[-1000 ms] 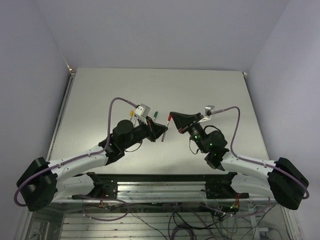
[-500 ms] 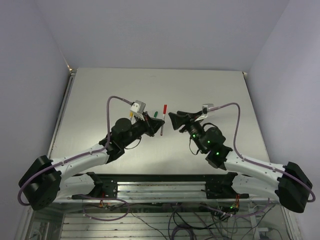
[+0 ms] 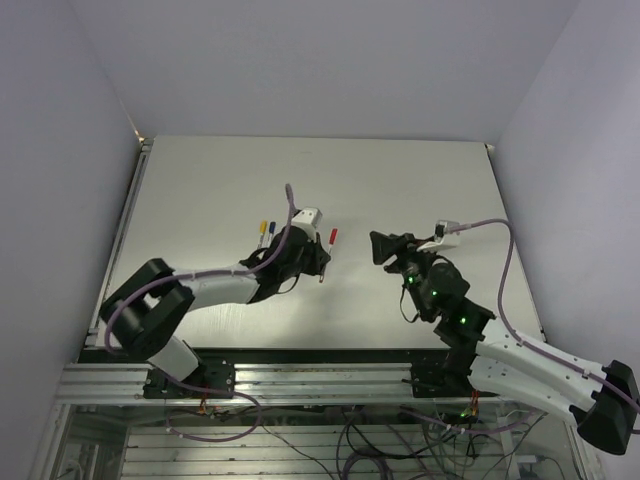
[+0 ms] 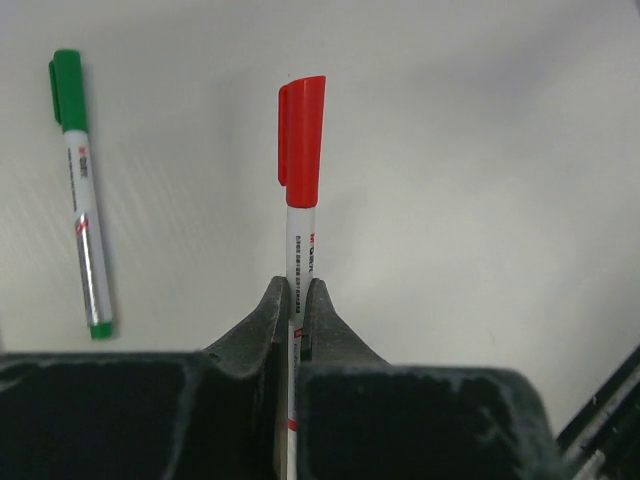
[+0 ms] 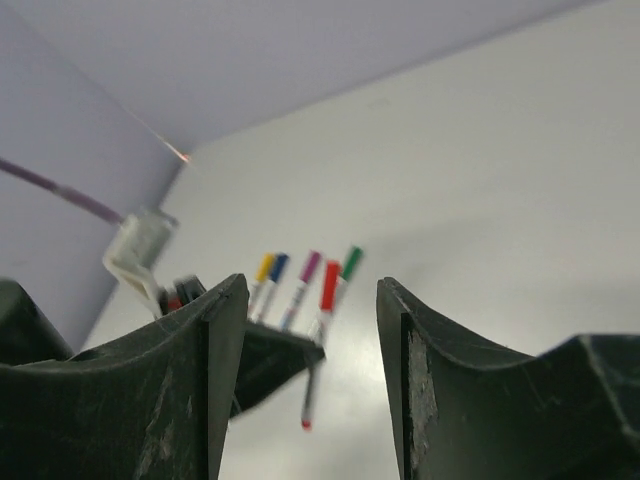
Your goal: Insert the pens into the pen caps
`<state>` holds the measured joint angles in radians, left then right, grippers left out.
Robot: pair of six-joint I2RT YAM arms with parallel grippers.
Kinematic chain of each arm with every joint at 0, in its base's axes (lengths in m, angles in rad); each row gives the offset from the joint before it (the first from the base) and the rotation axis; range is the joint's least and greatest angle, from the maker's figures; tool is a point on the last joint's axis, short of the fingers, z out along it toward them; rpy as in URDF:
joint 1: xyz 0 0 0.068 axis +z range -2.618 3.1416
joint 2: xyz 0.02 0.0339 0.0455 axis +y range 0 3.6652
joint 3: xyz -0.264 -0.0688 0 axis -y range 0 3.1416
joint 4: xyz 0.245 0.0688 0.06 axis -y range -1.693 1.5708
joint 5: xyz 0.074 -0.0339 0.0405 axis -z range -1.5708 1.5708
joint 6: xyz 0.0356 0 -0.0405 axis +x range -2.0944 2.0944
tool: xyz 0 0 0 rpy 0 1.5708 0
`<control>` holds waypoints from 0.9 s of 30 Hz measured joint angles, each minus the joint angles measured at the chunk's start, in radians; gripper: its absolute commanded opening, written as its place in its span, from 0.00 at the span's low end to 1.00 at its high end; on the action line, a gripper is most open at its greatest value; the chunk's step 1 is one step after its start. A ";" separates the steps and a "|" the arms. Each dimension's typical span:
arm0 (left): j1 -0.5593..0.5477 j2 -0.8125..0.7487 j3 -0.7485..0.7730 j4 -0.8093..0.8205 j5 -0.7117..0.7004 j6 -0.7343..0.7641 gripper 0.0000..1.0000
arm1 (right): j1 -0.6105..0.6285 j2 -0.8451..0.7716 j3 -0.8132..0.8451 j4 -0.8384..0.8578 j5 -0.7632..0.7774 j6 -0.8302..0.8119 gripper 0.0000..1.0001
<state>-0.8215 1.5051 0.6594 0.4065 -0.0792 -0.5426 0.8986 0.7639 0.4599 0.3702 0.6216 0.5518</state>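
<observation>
My left gripper (image 4: 296, 285) is shut on the barrel of a silver-grey pen (image 4: 301, 240) that wears a red cap (image 4: 302, 140). From above, that red cap (image 3: 333, 236) sticks out past the left gripper (image 3: 318, 262), over the table's middle. My right gripper (image 3: 382, 246) stands open and empty a short way to the right of it, apart from the pen. The right wrist view frames the red-capped pen (image 5: 329, 285) between the open right gripper (image 5: 312, 283). A green-capped pen (image 4: 80, 190) lies flat to the left of the held one.
Yellow-capped (image 3: 263, 228) and blue-capped (image 3: 271, 230) pens lie side by side just left of the left wrist camera (image 3: 308, 217). The right wrist view also shows a purple-capped pen (image 5: 310, 266) and the green-capped pen (image 5: 351, 262) in the same row on the grey table (image 3: 420, 180).
The right gripper opened, let go of the red cap end and drew back to the right. The left arm folded in, still holding the red-capped pen.
</observation>
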 measured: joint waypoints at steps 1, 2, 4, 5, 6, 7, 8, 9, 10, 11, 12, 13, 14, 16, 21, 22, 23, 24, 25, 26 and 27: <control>0.000 0.031 0.031 -0.016 -0.007 0.005 0.07 | 0.000 -0.017 -0.014 -0.038 0.011 0.016 0.54; 0.000 0.058 0.062 -0.029 -0.013 0.011 0.07 | 0.000 -0.038 -0.033 -0.079 0.022 0.038 0.54; 0.000 0.130 0.153 -0.084 -0.035 0.021 0.07 | 0.000 -0.084 -0.069 -0.146 0.033 0.071 0.55; 0.000 0.159 0.189 -0.108 -0.045 0.025 0.07 | 0.000 -0.103 -0.082 -0.177 0.037 0.085 0.55; 0.001 0.191 0.231 -0.133 -0.055 0.030 0.07 | 0.000 -0.120 -0.091 -0.205 0.040 0.097 0.56; 0.002 0.228 0.279 -0.164 -0.066 0.035 0.07 | 0.000 -0.132 -0.094 -0.233 0.043 0.108 0.56; 0.003 0.253 0.308 -0.182 -0.073 0.038 0.07 | 0.000 -0.138 -0.094 -0.252 0.046 0.116 0.56; 0.006 0.283 0.344 -0.209 -0.079 0.041 0.07 | 0.000 -0.143 -0.094 -0.273 0.050 0.126 0.56; 0.008 0.313 0.374 -0.232 -0.084 0.043 0.07 | 0.000 -0.145 -0.094 -0.295 0.054 0.135 0.56; 0.010 0.336 0.397 -0.251 -0.087 0.045 0.07 | 0.000 -0.144 -0.093 -0.318 0.061 0.145 0.56; 0.014 0.362 0.418 -0.273 -0.089 0.046 0.07 | 0.000 -0.138 -0.090 -0.342 0.068 0.153 0.56; 0.017 0.380 0.430 -0.288 -0.092 0.045 0.07 | 0.000 -0.132 -0.087 -0.364 0.074 0.163 0.56; 0.022 0.397 0.438 -0.306 -0.093 0.045 0.07 | 0.000 -0.127 -0.084 -0.380 0.078 0.169 0.56; 0.030 0.420 0.446 -0.335 -0.093 0.044 0.08 | 0.000 -0.115 -0.080 -0.415 0.089 0.183 0.56; 0.045 0.433 0.454 -0.354 -0.096 0.037 0.12 | 0.000 -0.109 -0.080 -0.453 0.107 0.206 0.56; 0.046 0.434 0.454 -0.354 -0.096 0.037 0.13 | 0.000 -0.109 -0.080 -0.454 0.109 0.209 0.56; 0.048 0.435 0.455 -0.354 -0.096 0.036 0.15 | 0.000 -0.109 -0.080 -0.455 0.111 0.212 0.56; 0.048 0.436 0.457 -0.355 -0.096 0.036 0.16 | 0.000 -0.109 -0.080 -0.456 0.112 0.214 0.56; 0.049 0.437 0.458 -0.355 -0.096 0.034 0.18 | 0.000 -0.108 -0.080 -0.457 0.112 0.216 0.56; 0.050 0.438 0.459 -0.354 -0.096 0.033 0.20 | 0.000 -0.107 -0.080 -0.457 0.113 0.216 0.56; 0.052 0.438 0.459 -0.354 -0.096 0.032 0.22 | 0.000 -0.105 -0.080 -0.458 0.113 0.217 0.56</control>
<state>-0.7696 1.9434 1.1183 0.0521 -0.1749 -0.5106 0.8982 0.6594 0.3801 -0.0875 0.7345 0.7689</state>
